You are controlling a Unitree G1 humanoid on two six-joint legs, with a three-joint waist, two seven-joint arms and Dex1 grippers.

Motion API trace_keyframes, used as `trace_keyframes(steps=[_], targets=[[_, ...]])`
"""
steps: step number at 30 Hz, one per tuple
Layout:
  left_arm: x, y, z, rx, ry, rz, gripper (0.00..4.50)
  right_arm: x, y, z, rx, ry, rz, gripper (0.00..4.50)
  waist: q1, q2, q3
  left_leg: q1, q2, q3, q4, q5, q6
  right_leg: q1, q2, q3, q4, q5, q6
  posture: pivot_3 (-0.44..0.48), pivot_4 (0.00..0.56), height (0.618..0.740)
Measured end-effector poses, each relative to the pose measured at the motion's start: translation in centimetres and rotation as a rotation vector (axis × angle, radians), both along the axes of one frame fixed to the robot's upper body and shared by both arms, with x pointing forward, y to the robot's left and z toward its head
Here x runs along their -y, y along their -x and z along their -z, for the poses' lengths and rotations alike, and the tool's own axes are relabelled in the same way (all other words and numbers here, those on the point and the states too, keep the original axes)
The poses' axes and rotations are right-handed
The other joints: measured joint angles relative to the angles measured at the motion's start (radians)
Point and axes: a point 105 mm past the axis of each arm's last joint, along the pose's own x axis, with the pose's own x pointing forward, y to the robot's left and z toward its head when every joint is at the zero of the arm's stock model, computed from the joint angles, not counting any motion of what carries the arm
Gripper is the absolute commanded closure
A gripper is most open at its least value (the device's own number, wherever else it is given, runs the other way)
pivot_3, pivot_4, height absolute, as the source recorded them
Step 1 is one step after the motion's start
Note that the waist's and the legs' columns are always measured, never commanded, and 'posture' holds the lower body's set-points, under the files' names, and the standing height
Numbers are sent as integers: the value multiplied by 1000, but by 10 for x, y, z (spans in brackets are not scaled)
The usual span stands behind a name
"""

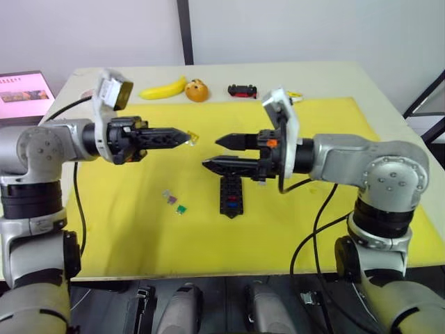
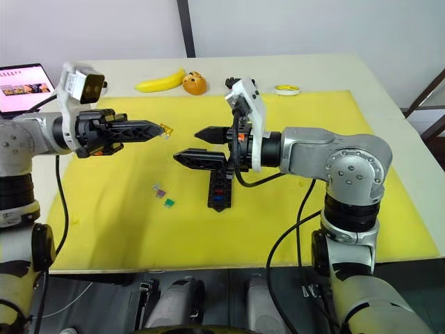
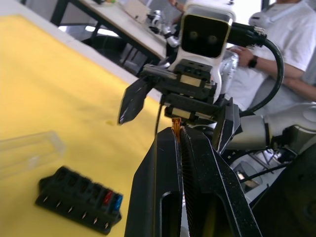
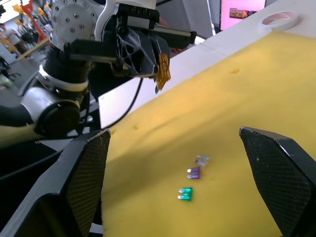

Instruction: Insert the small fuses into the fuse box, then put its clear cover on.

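My left gripper (image 1: 186,138) is clamped on a tan fuse (image 4: 163,68), held above the mat. My right gripper (image 1: 217,153), jaws apart, hovers over the box (image 1: 231,195); three fuses (image 1: 174,202) lie left of it.

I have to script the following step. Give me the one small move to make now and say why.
Probably bring the two grippers together so the open right jaws can take the orange fuse from the left pincer. That pincer is shut on the fuse and hovers above the yellow mat, away from the box. In the left wrist view the box holds only a red and a blue fuse at one end.
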Motion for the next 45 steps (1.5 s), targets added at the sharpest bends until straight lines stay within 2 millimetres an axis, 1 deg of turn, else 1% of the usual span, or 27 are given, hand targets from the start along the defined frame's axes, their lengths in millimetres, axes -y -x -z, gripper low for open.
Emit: trace_keyframes(steps=[1,5,9,14,17,19,29,45], targets=[[1,0,1,0,-4,-1,4500,-1,2,0,-5,0,-8,1350,0,0,0,0,0,0,0,0,0,0,0,0,0,0,0,0,150,740],[4,2,13,-26,-22,8,4500,-4,3,2,-30,0,-10,1350,0,0,0,0,0,0,0,0,0,0,0,0,0,0,0,0,150,740],[5,3,11,-8,-17,11,4500,-4,1,1,-61,-19,-3,1350,0,0,0,0,0,0,0,0,0,0,0,0,0,0,0,0,150,740],[6,4,13,-7,-23,17,4500,-5,4,-4,-73,-36,-25,1350,0,0,0,0,0,0,0,0,0,0,0,0,0,0,0,0,150,740],[7,4,16,-13,-23,21,4500,-6,6,-4,-81,-38,-35,2065,0,0,0,0,0,0,0,0,0,0,0,0,0,0,0,0,150,740],[7,4,17,-11,-22,19,4500,-7,6,-4,-83,-39,-35,3046,0,0,0,0,0,0,0,0,0,0,0,0,0,0,0,0,150,740],[7,4,15,-6,-24,10,4500,-7,4,-1,-88,-7,-13,3046,0,0,0,0,0,0,0,0,0,0,0,0,-1,0,0,0,150,740],[8,5,15,4,-22,13,4500,-8,6,-3,-90,-11,-25,3046,0,0,0,0,0,0,-1,0,0,0,0,0,-1,0,0,0,150,740]])
